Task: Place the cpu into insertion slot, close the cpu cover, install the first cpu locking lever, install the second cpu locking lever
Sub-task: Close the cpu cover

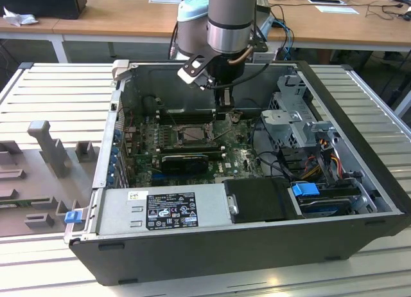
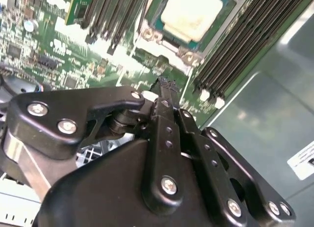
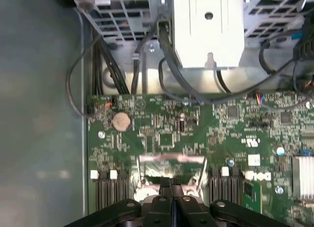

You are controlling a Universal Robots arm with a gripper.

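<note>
Hand (image 2: 164, 85): fingers pressed together with nothing between them, tips low over the motherboard (image 3: 196, 133).
Cpu (image 2: 190, 13): lies flat, pale face up, in the insertion slot (image 1: 192, 135), near the fingertips but apart from them.
Case (image 1: 359, 117): open, resting on the slatted tabletop (image 1: 58, 91).

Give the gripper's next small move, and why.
Probably lower the gripper toward the near edge of the cpu cover: in the second wrist view the cpu already lies inside that frame, and the shut, empty fingers hover short of it.
</note>
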